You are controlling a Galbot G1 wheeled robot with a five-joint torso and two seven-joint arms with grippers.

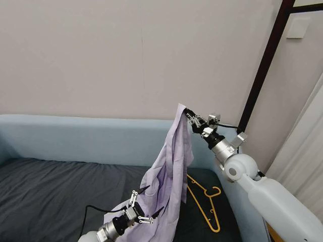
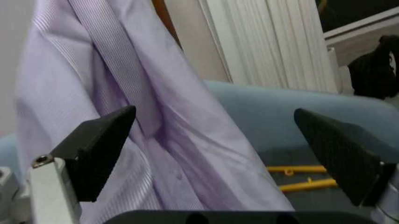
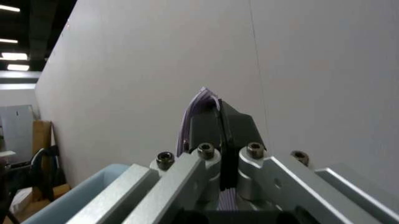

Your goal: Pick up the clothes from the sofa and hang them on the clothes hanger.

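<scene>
At lower centre-left of the head view my left claw [image 1: 150, 200] stands open just beside the hanging cloth, gripping nothing. The lilac shirt [image 1: 174, 161] dangles mid-frame above the sofa [image 1: 75, 141] from my right claw [image 1: 189, 115], which is clamped on its top edge. I judge the pickup done and the hanging not, because the yellow hanger [image 1: 206, 204] lies on the seat at lower right. The shirt's hem runs off the bottom edge, so I cannot tell whether it clears the seat.

A lilac striped shirt [image 1: 174, 166] hangs upright; yellow hanger [image 1: 201, 207] lies flat just beside it.
</scene>
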